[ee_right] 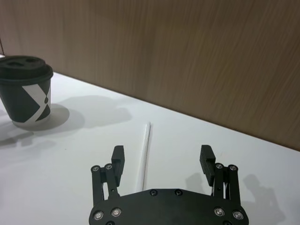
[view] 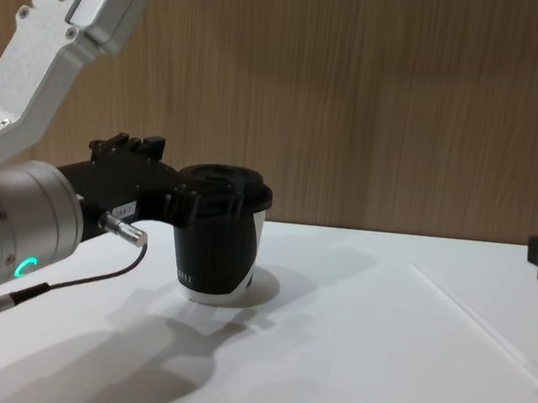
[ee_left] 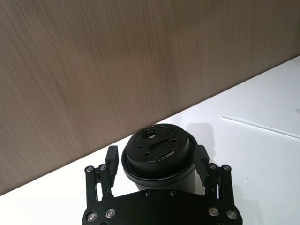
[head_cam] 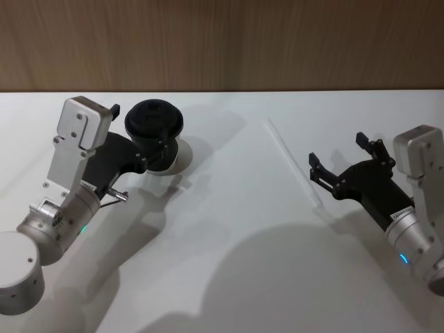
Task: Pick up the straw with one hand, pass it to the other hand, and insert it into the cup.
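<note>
The straw [head_cam: 284, 149] lies by the spread right hand [head_cam: 337, 151]; spread left hand [ee_left: 156, 158] straddles the cup [view: 215, 234].

- Left arm [head_cam: 66, 173]: silver-white, with a round barrel joined to a flat, boxy link dotted with small dark screws.
- A green light [view: 24, 265] glows as an arc on the barrel, and a thin dark cable [view: 78, 282] ends in a silver plug [view: 124, 230].
- Left gripper [ee_left: 156, 157]: all black, a flat plate with silver screw heads [ee_left: 108, 213] and two short, squared fingers [ee_left: 111, 157].
- Right arm [head_cam: 420, 208]: the same silver-white build, with a blue light [head_cam: 403, 260].
- Right gripper [ee_right: 162, 152]: the same black plate, with a small white label [head_cam: 401, 214] at its base.
</note>
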You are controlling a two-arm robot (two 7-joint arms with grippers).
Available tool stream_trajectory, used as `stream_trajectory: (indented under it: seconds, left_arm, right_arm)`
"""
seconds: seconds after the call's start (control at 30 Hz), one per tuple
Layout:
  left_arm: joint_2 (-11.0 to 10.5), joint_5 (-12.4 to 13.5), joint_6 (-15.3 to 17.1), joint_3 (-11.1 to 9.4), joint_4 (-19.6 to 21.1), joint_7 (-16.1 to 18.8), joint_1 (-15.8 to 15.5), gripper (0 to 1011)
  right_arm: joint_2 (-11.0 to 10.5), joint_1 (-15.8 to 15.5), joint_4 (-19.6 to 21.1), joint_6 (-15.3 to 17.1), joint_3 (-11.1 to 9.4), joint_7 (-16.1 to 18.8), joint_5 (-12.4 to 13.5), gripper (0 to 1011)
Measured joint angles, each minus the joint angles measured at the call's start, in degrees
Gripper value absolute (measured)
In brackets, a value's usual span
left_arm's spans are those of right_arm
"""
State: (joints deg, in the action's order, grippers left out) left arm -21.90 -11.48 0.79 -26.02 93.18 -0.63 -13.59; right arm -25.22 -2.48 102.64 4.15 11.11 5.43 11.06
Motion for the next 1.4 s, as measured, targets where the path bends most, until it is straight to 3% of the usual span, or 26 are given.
stream_trajectory:
  seconds: [0.53, 0.9, 1.4]
  left_arm:
    - [0.00, 0.00, 0.00, 0.00, 0.00, 0.00, 0.00, 1003]
    - [0.00, 0.00, 0.00, 0.00, 0.00, 0.00, 0.00, 1003]
    - [0.00, 0.00, 0.00, 0.00, 0.00, 0.00, 0.00, 1003]
  right_arm:
    - [-1.64, -0.31, 1.23, 6.63, -1.39, 3.26, 1.64, 1001]
    - [-1.24, 1.41, 1.38, 14.11, -2.06, 4.08, 3.21, 1001]
    - [-0.54, 3.41, -0.24, 17.99, -1.07, 4.85, 2.77, 1001]
